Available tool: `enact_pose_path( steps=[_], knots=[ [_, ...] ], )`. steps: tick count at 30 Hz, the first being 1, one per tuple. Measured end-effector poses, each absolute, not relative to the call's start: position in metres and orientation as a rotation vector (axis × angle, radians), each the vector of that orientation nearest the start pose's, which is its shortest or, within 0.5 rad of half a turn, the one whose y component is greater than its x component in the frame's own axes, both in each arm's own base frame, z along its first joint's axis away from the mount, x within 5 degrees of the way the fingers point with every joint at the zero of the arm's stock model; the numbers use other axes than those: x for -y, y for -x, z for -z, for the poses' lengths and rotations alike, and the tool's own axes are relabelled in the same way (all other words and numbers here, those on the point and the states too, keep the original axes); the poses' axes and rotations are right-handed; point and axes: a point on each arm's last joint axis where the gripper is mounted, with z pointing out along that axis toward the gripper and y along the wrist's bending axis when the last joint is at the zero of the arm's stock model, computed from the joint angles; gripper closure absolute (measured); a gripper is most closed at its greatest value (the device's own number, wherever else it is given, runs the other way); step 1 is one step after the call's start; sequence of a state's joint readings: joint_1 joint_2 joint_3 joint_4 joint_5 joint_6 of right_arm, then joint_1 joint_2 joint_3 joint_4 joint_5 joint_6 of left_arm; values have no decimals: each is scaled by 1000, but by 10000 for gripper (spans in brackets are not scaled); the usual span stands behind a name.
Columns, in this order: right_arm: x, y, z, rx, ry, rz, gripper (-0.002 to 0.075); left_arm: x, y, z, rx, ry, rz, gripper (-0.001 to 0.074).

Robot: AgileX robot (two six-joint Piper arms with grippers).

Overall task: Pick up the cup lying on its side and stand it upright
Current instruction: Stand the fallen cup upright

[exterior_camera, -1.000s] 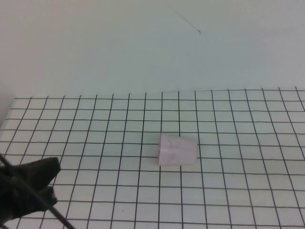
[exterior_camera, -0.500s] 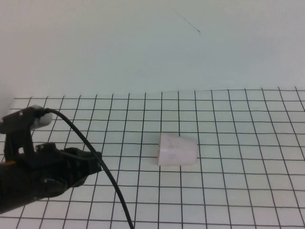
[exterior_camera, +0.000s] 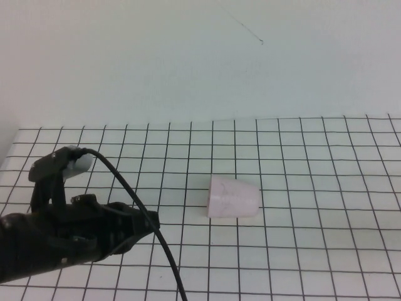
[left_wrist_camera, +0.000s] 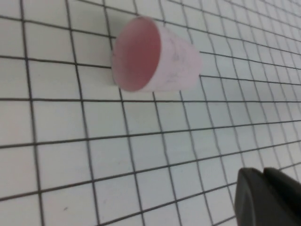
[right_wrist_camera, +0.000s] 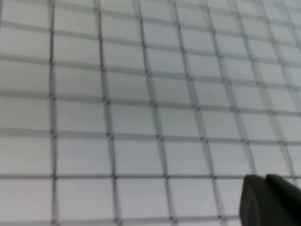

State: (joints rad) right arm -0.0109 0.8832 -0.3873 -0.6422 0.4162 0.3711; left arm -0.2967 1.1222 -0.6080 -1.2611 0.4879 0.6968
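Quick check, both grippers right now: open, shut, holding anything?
Left gripper: shut, empty, short of the cup on its left side.
Right gripper: shut, empty, over bare grid table, away from the cup.

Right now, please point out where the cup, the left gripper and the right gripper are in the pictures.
cup (exterior_camera: 233, 197), high view, on its side wall.
left gripper (exterior_camera: 150, 221), high view, at its shut fingertips, left of the cup.
right gripper (right_wrist_camera: 269, 186), right wrist view, at its shut fingertips above the grid.
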Motion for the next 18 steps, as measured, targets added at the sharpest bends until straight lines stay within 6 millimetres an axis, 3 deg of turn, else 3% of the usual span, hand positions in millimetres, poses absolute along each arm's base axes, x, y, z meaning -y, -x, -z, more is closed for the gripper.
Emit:
enact_pose_path(
  steps=[3,7,10,13,16,18],
  knots=[
    [8,-146,-220,-2433,230,189,729,107,-196,-273,-2224,-68,1013,734],
    [-9,-141,-228,-2465,363,-23,729,108,-205,-282,-2178,-111,975,732],
    [-16,-130,-229,-2517,380,-141,729,112,-215,-284,-2161,-196,958,687],
    [-17,-125,-233,-2502,381,-161,729,120,-232,-279,-2183,-195,999,542],
    [-17,-120,-238,-2461,381,-151,729,128,-251,-270,-2224,-167,1040,343],
    [-17,-117,-240,-2439,381,-142,729,133,-263,-261,-2260,-165,1054,287]
  ],
)
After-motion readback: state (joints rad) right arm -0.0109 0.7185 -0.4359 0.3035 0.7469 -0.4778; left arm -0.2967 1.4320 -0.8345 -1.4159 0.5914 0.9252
